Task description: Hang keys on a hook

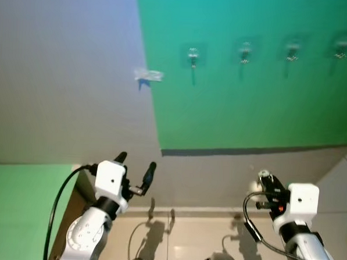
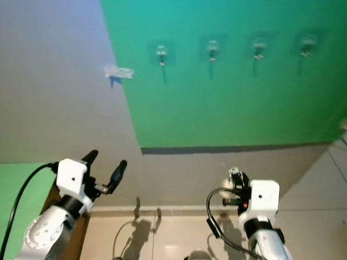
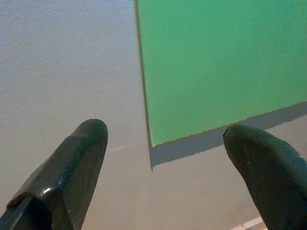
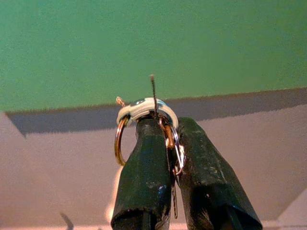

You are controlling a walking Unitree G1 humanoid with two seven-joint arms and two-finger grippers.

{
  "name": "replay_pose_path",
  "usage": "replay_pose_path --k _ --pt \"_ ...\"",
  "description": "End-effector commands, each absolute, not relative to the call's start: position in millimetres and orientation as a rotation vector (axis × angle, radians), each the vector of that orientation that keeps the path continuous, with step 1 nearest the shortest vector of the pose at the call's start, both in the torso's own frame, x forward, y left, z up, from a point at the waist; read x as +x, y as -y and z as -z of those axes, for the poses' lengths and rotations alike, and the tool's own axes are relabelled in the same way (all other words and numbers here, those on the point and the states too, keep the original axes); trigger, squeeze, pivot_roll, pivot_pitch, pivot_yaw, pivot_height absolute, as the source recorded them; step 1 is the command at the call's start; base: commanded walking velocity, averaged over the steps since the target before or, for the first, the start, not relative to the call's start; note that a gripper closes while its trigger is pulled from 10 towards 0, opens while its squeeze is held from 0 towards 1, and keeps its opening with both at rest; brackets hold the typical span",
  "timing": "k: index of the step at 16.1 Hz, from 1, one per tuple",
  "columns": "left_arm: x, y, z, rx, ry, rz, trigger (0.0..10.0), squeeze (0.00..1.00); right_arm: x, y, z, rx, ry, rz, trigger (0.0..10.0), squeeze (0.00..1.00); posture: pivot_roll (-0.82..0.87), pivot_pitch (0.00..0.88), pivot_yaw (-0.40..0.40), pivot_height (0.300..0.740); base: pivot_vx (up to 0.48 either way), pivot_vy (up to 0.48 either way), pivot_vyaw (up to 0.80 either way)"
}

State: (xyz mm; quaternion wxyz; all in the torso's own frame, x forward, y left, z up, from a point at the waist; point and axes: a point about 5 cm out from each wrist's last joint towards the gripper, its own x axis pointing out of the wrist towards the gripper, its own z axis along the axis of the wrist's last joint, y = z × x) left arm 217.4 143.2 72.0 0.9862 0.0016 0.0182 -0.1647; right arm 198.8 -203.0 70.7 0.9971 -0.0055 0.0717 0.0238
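Looking through the head camera, I see the pale wall (image 1: 60,71) taking up most of the picture, with a big green board (image 1: 251,81) fixed across its upper right part. Four small hooks on clear pads sit in a row on that board: the leftmost hook (image 1: 193,54), then the second hook (image 1: 245,52), the third hook (image 1: 292,50) and the rightmost hook (image 1: 341,48). A scrap of clear tape (image 1: 148,75) clings across the board's left edge.

Both my arms are raised low in the picture, well below the hooks. The left gripper (image 1: 135,167) points at the wall near the board's lower left corner, its two black fingers (image 3: 72,167) spread wide with nothing between them. The right gripper (image 4: 168,143) has its fingers pinched together on the keys (image 4: 144,115): a white-trimmed ring sits at the fingertips, a brass-coloured ring hangs to one side and a silver clip sits in the gap between the fingers. From the head camera the keys show as a small pale bunch at the top of the right gripper, in front of the bare wall beneath the board.
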Motion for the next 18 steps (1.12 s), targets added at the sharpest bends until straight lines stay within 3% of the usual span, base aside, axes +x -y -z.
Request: replay_pose_path --k 1,6,12,18 --pt "219.8 -143.3 -75.2 0.014 -0.025 0.328 10.0 0.00 205.7 198.7 -76.1 0.010 -0.096 -0.062 0.0 0.00 -0.25 0.047 0.132 0.720 0.000 0.000 0.00" --pt "237.0 -146.6 -66.4 -0.079 -0.086 0.270 10.0 0.00 236.6 180.0 -76.4 -0.013 -0.036 -0.099 0.0 0.00 -0.22 0.037 0.132 0.720 0.000 0.000 0.00" --pt "249.3 -132.8 -75.5 0.001 -0.058 0.329 10.0 0.00 255.6 169.8 -83.3 -0.063 0.004 -0.165 0.0 0.00 -0.22 0.036 0.119 0.720 0.000 0.000 0.00" --pt "261.3 -118.2 -114.7 0.017 0.129 0.394 10.0 0.00 268.1 163.9 -121.3 -0.083 0.170 -0.150 0.0 0.00 -0.23 0.033 0.132 0.720 0.167 0.171 0.00"
